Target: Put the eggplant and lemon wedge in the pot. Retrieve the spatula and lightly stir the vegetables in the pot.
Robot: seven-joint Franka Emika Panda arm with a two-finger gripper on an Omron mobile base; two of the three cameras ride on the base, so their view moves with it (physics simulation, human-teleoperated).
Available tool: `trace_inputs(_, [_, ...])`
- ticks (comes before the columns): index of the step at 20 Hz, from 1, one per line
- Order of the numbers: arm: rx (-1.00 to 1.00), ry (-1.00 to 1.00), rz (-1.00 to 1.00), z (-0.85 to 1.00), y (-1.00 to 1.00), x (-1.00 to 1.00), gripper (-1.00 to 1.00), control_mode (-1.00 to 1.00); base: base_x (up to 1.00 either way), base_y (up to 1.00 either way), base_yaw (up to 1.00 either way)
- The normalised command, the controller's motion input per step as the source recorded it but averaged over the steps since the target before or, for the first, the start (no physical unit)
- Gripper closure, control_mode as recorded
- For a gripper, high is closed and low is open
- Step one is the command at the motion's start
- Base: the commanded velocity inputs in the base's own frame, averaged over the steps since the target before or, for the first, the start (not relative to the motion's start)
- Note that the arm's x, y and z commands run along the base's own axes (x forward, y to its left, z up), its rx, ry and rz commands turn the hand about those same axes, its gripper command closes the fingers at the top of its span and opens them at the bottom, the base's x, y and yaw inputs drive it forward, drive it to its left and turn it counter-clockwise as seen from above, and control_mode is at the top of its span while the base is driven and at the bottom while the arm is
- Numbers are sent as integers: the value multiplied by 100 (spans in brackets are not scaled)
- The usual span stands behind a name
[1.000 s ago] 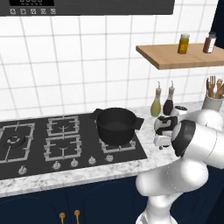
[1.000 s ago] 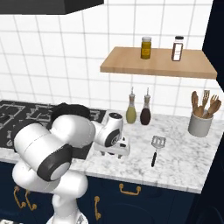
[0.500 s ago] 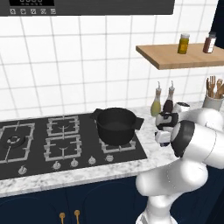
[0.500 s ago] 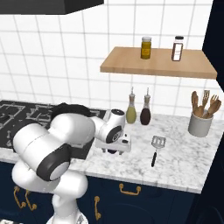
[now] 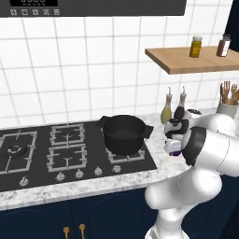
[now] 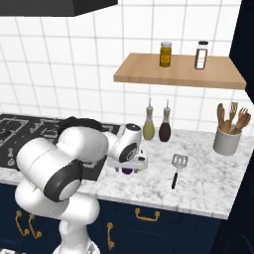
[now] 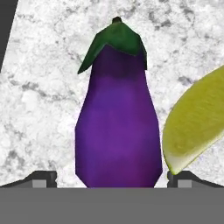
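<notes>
Purple and glossy, the eggplant [image 7: 117, 118] lies on the marble counter [image 7: 39, 87] directly under our gripper [image 7: 112, 177], between the two finger tips that rise at the bottom of the hand view. Its long axis runs straight away from the hand, green cap at the far end and rounded butt nearest us, so the jaws stand across its width, one tip on each side. They are spread fully wide and hold nothing. We judge this alignment suits a squeeze across the body.

Just beside the eggplant's right flank in the hand view sits the lemon wedge [image 7: 197, 127], very near or touching it, and its lower tip hangs just above the right finger tip. That crowding is what the next move turns on: closing could nudge or pinch the wedge along with the eggplant.

From the right base view, the gripper [image 6: 130, 166] hovers low over the counter just right of the cooktop, with the pot [image 5: 124, 134] to its left on the near right burner.
</notes>
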Motion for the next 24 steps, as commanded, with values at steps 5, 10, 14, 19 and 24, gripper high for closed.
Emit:
trace_inputs(5, [2,0,6,0,0,54,-100,-100,0,0,0])
trace_inputs(10, [0,3,5,-22,2,6,-100,-100,0,0,0])
trace_inputs(14, [0,3,1,-24,9,-15,100,-100,0,0,0])
trace_inputs(19, [0,-2,0,10,0,-29,100,-100,0,0,0])
trace_inputs(24, [1,-13,0,92,12,-72,100,-100,0,0,0])
